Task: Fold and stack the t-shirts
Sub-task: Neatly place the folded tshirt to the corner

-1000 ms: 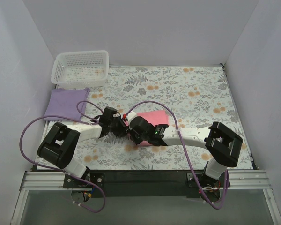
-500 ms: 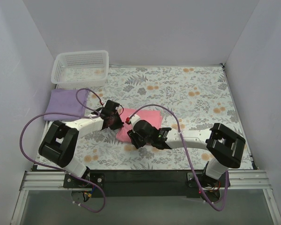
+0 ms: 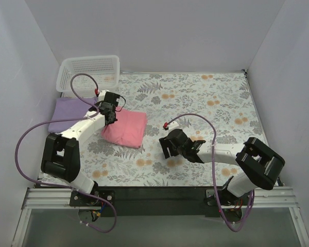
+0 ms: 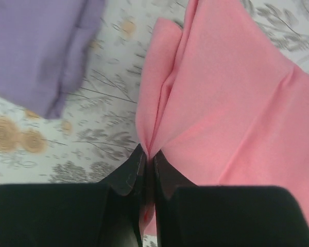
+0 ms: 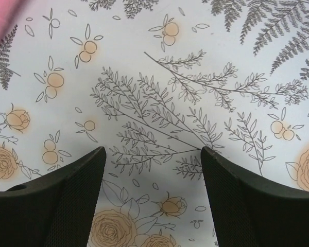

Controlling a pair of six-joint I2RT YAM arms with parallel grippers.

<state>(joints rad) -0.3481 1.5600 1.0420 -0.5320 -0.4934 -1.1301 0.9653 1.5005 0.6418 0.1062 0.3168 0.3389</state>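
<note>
The salmon-pink t-shirt (image 3: 126, 128) lies folded on the tablecloth, left of centre. My left gripper (image 3: 112, 117) sits at its upper left edge, shut on a pinch of the pink cloth (image 4: 159, 128). The lavender t-shirt (image 3: 68, 113) lies folded at the far left, just left of the pink one; its corner (image 4: 41, 46) fills the upper left of the left wrist view. My right gripper (image 3: 166, 147) stands open low over bare tablecloth, right of the pink shirt, with nothing between its fingers (image 5: 77, 180).
A white lattice basket (image 3: 88, 73) stands at the back left corner, behind the lavender shirt. The floral tablecloth (image 3: 211, 103) covers the table. Purple cables loop from both arms. White walls close in the left, back and right sides.
The right gripper has let go of the pink shirt, opened and drawn back to the right. The left gripper has carried the pink shirt up and left, toward the lavender one.
</note>
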